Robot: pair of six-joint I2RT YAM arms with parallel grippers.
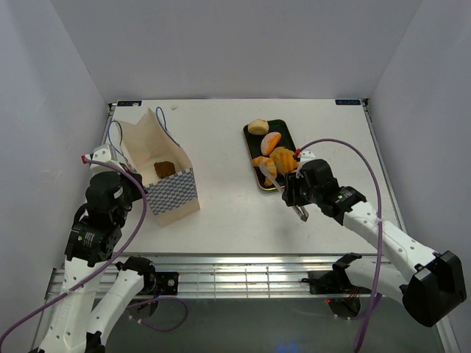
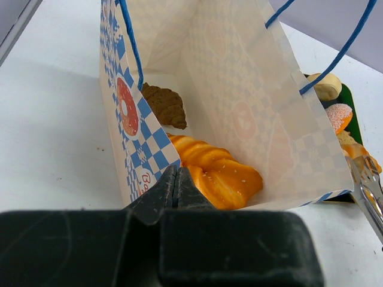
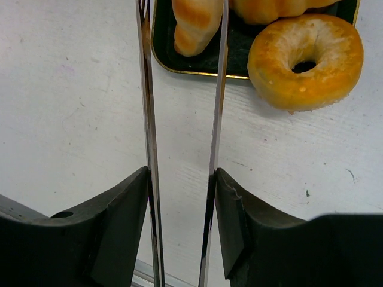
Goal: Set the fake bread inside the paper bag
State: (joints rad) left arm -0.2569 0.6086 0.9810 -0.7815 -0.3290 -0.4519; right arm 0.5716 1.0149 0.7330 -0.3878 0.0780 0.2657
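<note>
Lab booth: white walls [image 1: 235,44], table [image 1: 221,213]

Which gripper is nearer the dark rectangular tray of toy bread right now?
Right. The right gripper sits just off the tray's near end, holding metal tongs toward it; the left gripper is far to its left, pinching the cream paper bag's rim.

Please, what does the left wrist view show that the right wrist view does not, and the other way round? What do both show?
Only the left wrist view: the inside of the paper bag, holding a brown piece and an orange twisted loaf, and the left gripper shut on the bag's near edge. Only the right wrist view: the right gripper clamped on the tongs, and a ring doughnut lying across the rim of the dark tray. Both: the tongs, the tray and the white table.
</note>
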